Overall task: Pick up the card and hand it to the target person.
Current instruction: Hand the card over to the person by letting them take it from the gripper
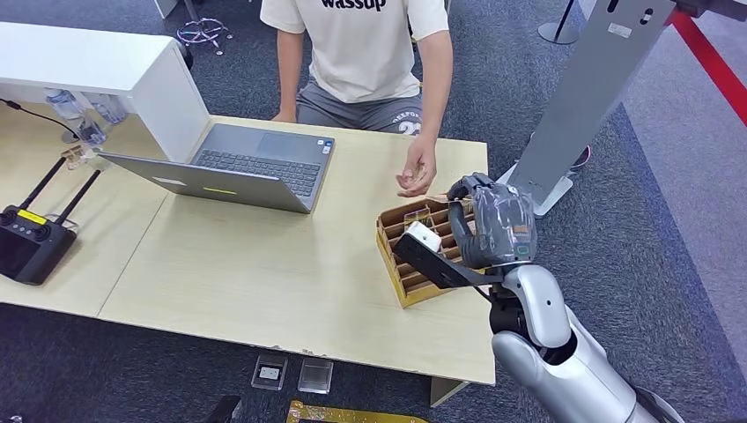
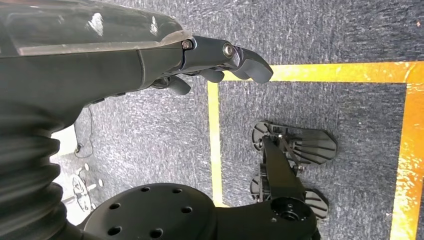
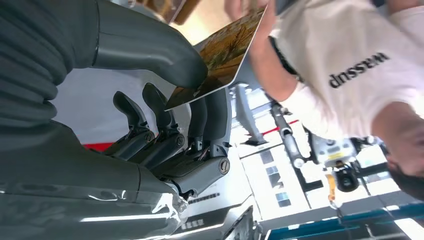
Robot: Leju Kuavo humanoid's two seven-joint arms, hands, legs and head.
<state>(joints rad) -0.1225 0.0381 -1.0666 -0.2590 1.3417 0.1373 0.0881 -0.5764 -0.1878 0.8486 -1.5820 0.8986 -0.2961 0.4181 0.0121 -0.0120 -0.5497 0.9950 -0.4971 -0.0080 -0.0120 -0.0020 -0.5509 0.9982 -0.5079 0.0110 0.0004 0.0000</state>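
One card (image 3: 225, 52) is pinched between the thumb and a finger of the right hand (image 1: 491, 225), raised over the cardboard organizer (image 1: 414, 282) at the desk's (image 1: 264, 273) near right part. The card is thin and stiff, with a white edge and a mottled orange-brown print on its face. One person (image 1: 361, 44) in a cream T-shirt sits across the desk, one hand (image 1: 417, 173) reaching toward the card, just beside the robot's fingers. One grey laptop (image 1: 238, 167) lies open on the pale wooden top; one black remote controller (image 1: 31, 242) with two antennas sits at the left edge. The left hand (image 2: 220, 60) hangs above grey carpet, fingers loosely curled, holding nothing.
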